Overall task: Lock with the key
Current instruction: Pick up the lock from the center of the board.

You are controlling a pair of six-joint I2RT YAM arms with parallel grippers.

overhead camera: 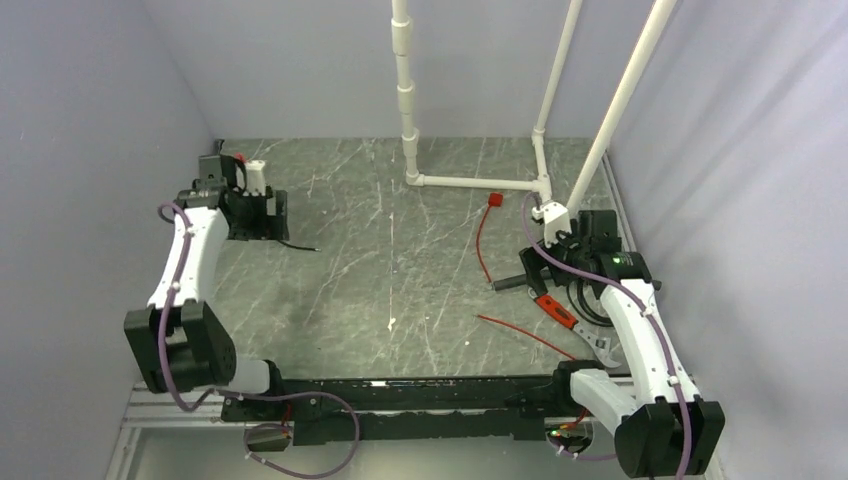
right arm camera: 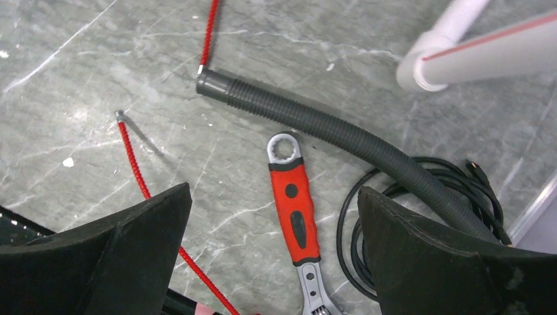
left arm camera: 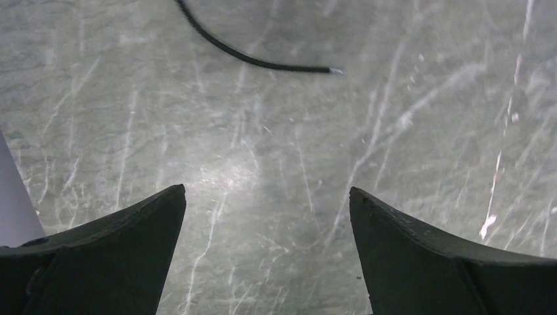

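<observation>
I see no key and no lock that I can make out in any view. My left gripper (overhead camera: pixel 268 214) is open at the far left of the table; in its wrist view (left arm camera: pixel 266 190) the jaws stand wide apart over bare marble with nothing between them. My right gripper (overhead camera: pixel 535 272) is open at the right side; in its wrist view (right arm camera: pixel 273 189) it hangs above a red-handled adjustable wrench (right arm camera: pixel 297 210) and holds nothing.
A small red part (overhead camera: pixel 256 176) stands behind the left gripper. A black wire end (left arm camera: pixel 263 63) lies near it. By the right gripper lie a grey ribbed hose (right arm camera: pixel 315 123), a black cable coil (right arm camera: pixel 407 197), red cords (right arm camera: pixel 134 164) and a white pipe frame (overhead camera: pixel 470 182).
</observation>
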